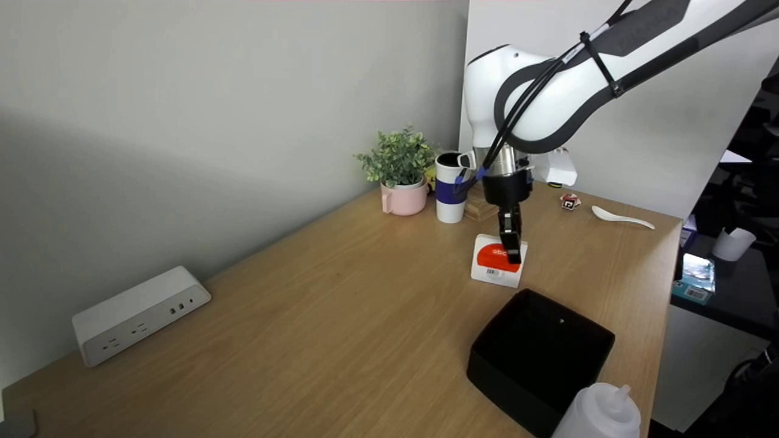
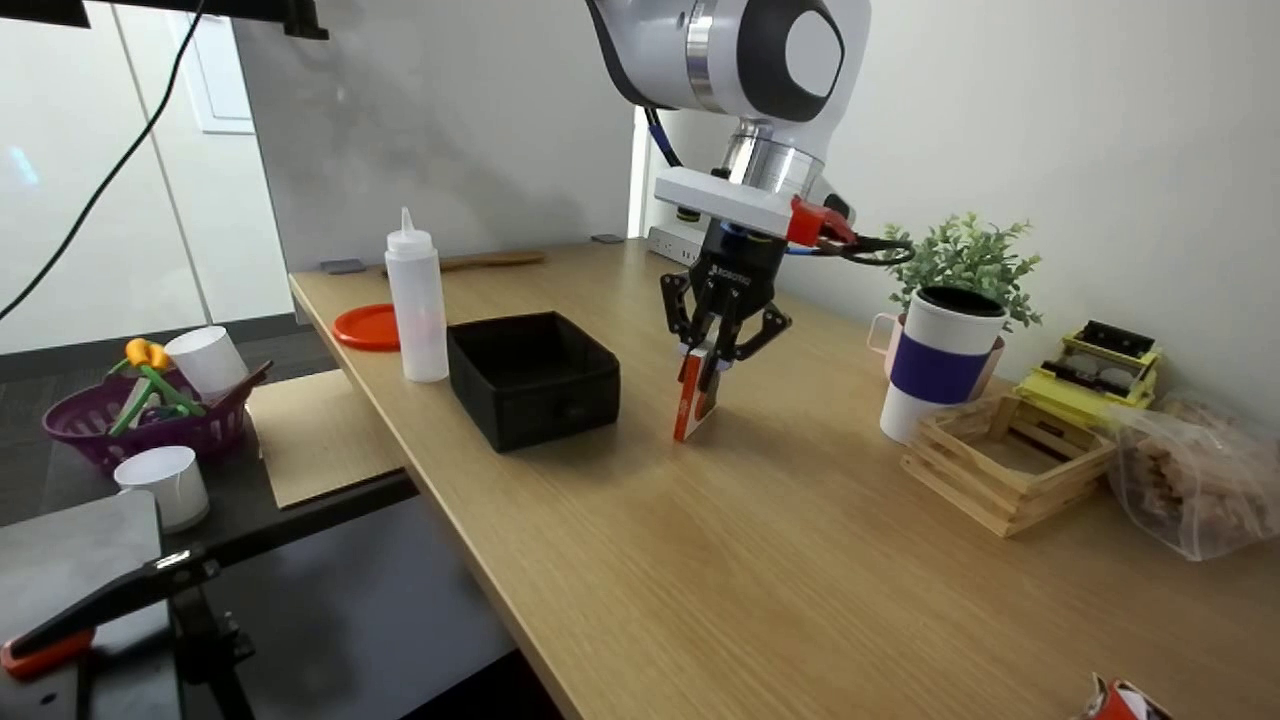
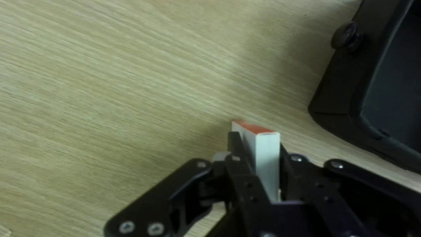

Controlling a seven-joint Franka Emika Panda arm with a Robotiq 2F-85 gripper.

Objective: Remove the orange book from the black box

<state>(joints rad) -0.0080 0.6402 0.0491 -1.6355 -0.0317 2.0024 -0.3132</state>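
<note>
book (image 1: pixel 494 261) was outside the box (image 2: pixel 535 415), beside but apart from it, pinched on edge between the jaws of the gripper (image 3: pixel 258 141), so removal looked done. release seemed under way; whether it touched the table (image 1: pixel 304 340) was unclear.

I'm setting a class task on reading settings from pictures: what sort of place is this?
Probably an office or lab workspace: a robot arm reaches over a wood-grain desk, and a white power strip sits on it.

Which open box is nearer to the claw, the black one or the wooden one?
The black box: the wooden crate stands farther from the claw, beside the purple-banded cup.
</note>
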